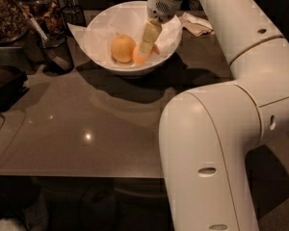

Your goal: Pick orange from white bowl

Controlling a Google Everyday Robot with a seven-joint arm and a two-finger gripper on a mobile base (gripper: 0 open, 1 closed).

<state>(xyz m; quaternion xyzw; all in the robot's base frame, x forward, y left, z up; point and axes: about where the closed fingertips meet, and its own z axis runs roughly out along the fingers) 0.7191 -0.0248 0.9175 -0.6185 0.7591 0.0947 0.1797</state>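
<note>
The white bowl (104,28) stands at the back of the dark table. In it lie a paler yellow-tan fruit (122,47) on the left and the reddish orange (137,57) just to its right. My gripper (147,49) reaches down into the bowl from above and sits right over the orange, hiding its middle. A sliver of orange also shows on the gripper's right side.
A black mesh cup (55,52) with a utensil stands left of the bowl. A glass jar of brown snacks (8,12) is at the far left. A crumpled napkin (197,24) lies right of the bowl. A dark object (5,83) sits at the left edge. My own arm (216,143) fills the right.
</note>
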